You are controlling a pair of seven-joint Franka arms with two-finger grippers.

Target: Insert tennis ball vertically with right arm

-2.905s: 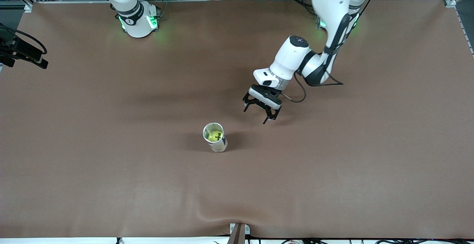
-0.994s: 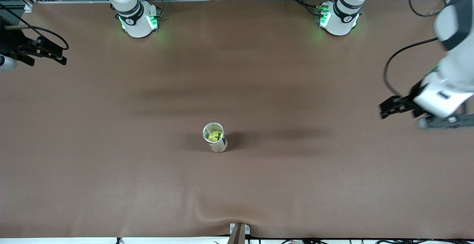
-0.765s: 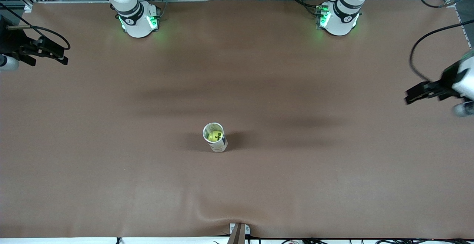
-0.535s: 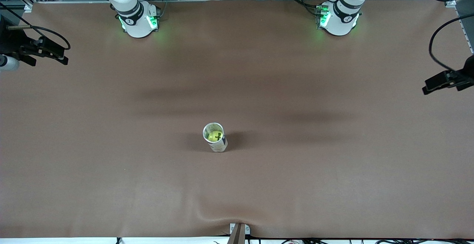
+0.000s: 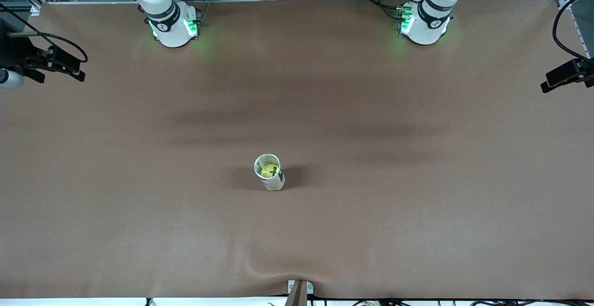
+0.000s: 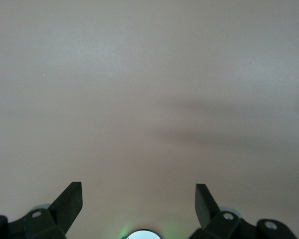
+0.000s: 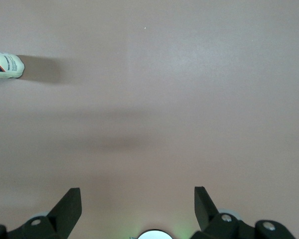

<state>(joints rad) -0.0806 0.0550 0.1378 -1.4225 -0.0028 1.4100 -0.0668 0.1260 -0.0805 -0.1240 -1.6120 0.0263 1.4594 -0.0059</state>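
An upright white can (image 5: 270,176) stands mid-table with a yellow-green tennis ball (image 5: 267,170) inside it, seen through its open top. My right gripper (image 5: 74,68) is open and empty, up at the right arm's end of the table, well away from the can. In the right wrist view the gripper (image 7: 137,204) shows wide-spread fingers over bare mat, with the can (image 7: 5,64) at the frame's edge. My left gripper (image 5: 557,79) is open and empty at the left arm's end of the table; its wrist view (image 6: 138,201) shows only mat.
The brown mat (image 5: 417,213) covers the whole table. Both arm bases (image 5: 171,25) (image 5: 424,22) stand along the table edge farthest from the front camera. A small bracket (image 5: 299,289) sits at the nearest table edge.
My left arm has swung from beside the can out to the left arm's end of the table, gripper still open. The right gripper, the can and the ball have barely moved.
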